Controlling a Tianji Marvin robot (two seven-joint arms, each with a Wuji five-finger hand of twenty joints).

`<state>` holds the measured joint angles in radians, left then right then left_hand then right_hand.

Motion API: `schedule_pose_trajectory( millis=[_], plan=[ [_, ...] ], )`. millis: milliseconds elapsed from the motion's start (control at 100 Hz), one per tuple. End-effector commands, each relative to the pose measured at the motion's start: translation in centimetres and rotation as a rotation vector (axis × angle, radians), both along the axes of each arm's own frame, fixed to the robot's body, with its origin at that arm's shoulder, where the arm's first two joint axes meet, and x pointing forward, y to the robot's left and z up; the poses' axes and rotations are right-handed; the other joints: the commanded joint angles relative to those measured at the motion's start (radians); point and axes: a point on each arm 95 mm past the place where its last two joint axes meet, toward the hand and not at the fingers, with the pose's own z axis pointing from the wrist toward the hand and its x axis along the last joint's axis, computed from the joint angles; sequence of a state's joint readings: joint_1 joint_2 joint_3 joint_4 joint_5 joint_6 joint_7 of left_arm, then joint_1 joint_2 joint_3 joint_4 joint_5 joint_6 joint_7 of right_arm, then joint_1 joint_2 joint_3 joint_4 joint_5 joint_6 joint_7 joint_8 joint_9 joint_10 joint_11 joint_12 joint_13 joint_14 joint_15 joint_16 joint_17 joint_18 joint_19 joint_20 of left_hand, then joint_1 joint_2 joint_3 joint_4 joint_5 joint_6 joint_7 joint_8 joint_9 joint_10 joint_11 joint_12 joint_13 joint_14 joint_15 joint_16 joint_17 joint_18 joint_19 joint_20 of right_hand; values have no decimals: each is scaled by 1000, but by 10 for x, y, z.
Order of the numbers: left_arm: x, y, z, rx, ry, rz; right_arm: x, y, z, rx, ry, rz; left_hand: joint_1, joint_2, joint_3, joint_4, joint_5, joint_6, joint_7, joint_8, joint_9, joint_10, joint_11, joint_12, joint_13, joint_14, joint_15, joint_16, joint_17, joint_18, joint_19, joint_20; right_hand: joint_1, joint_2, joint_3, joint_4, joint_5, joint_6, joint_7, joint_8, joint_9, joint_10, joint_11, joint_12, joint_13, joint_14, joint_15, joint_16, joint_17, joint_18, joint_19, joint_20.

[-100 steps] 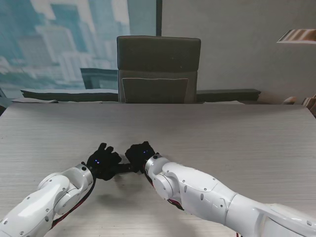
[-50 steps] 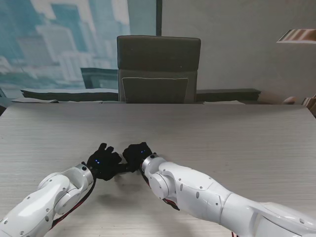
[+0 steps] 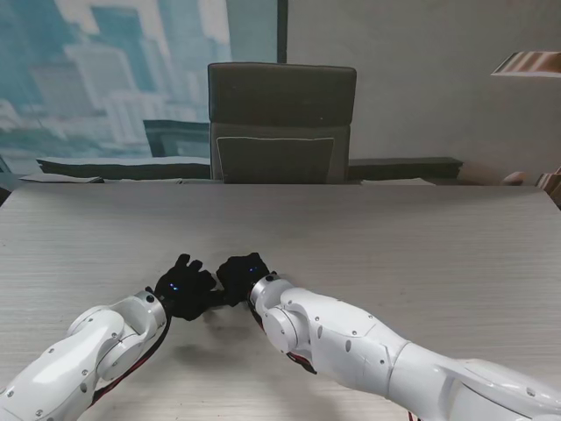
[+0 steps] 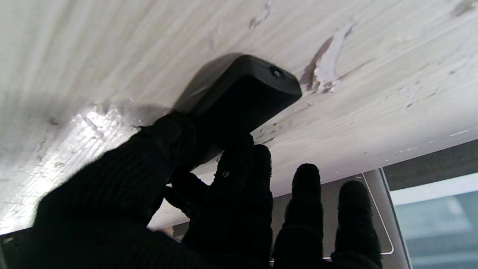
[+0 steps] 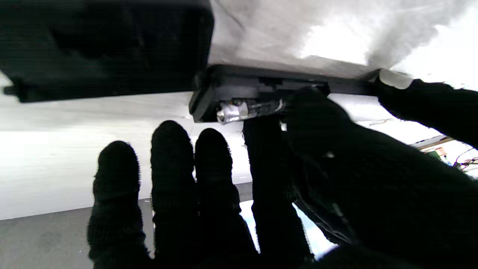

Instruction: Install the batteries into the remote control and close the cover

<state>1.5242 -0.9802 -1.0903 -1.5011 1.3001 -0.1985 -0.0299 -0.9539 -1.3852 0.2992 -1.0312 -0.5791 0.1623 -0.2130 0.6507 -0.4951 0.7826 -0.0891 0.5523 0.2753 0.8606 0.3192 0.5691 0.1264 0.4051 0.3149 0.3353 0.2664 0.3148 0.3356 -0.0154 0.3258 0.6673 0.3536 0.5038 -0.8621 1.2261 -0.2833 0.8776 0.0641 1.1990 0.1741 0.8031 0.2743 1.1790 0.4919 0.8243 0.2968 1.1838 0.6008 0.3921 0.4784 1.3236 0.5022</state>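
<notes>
I can read no text, label, brand, number or sign anywhere; the remote control (image 4: 242, 93) in my grasp shows only plain black casing.

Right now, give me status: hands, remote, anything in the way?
Left hand part open against remote control, steadying it. Right hand pressing battery at the open compartment. Cover not yet on. No obstruction visible.

Crowded together over the remote control (image 4: 239, 97), left hand (image 3: 184, 287) touching right hand (image 3: 241, 270); bare table (image 3: 421, 237) all round; chair (image 3: 280, 123) beyond the far edge.
</notes>
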Motion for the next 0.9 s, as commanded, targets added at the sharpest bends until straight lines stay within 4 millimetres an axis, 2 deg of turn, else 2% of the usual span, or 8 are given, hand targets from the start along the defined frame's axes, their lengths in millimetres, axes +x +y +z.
schedule_pose_trajectory(
  millis=[0,130,170,210,450,630,830,890],
  plan=[
    [-20,4,-34,45,110,4,-5,-2,-7,-4,19,1,100,-12,-50,-33,185,-380,189,46,4,-37,18,17,0,-16,17,-7,0,-2,18,-4,-47,17,-12,31,-55,15,-105,-8,-35,-8,-13,22,-20,-21,-17,-13,-18,-17,-6,-12],
    [-21,4,-34,45,111,5,-5,-5,-4,12,4,-9,99,-12,-48,-33,186,-382,190,47,5,-35,19,17,1,-17,17,-7,1,-2,18,-4,-114,82,-41,92,-69,26,-157,33,-51,-5,-29,21,-31,-22,-36,-17,-33,-16,-22,-21],
    [-21,4,-34,45,110,5,-5,-6,-3,19,-2,-12,98,-13,-47,-33,187,-381,191,46,5,-35,19,17,0,-16,17,-7,0,-2,19,-4,-134,106,-53,130,-72,30,-180,66,-55,-5,-33,20,-35,-22,-44,-19,-37,-14,-27,-25],
    [-21,4,-34,44,110,5,-5,-8,-1,27,-9,-16,98,-13,-46,-32,187,-380,191,46,4,-34,18,17,-1,-15,17,-7,0,-2,19,-4,-152,122,-63,171,-80,34,-222,157,-62,-3,-39,20,-41,-22,-51,-19,-43,-14,-32,-30],
    [-20,4,-33,54,99,4,-3,-21,11,65,-59,-42,77,-21,-45,-30,147,-372,161,35,-7,-17,12,14,-2,-16,17,-7,0,-2,18,-4,-186,168,-106,171,-121,36,-246,175,-82,0,-54,15,-60,-20,-75,-27,-66,-8,-61,-44],
    [-20,7,-30,54,80,13,-2,-30,16,73,-79,-64,-18,-25,-11,-19,87,-314,28,40,-29,-3,3,9,-13,-13,11,-6,-6,-2,12,-8,-185,173,-113,173,-120,39,-250,178,-83,2,-58,14,-62,-17,-79,-28,-72,-4,-69,-49],
    [-21,9,-27,53,58,16,-2,-36,16,72,-87,-75,-153,37,55,28,58,-252,-145,66,-54,7,-9,2,-23,-12,1,-5,-15,-2,1,-13,-182,178,-114,175,-119,39,-254,179,-81,4,-59,13,-61,-14,-80,-28,-74,-4,-70,-51],
    [-21,10,-26,53,52,15,-3,-37,15,70,-86,-78,-164,32,49,29,41,-241,-185,65,-63,10,-13,0,-27,-10,-2,-6,-17,-1,-2,-13,-181,180,-114,175,-119,40,-254,180,-78,4,-59,13,-60,-12,-80,-28,-74,-4,-70,-51]
  ],
)
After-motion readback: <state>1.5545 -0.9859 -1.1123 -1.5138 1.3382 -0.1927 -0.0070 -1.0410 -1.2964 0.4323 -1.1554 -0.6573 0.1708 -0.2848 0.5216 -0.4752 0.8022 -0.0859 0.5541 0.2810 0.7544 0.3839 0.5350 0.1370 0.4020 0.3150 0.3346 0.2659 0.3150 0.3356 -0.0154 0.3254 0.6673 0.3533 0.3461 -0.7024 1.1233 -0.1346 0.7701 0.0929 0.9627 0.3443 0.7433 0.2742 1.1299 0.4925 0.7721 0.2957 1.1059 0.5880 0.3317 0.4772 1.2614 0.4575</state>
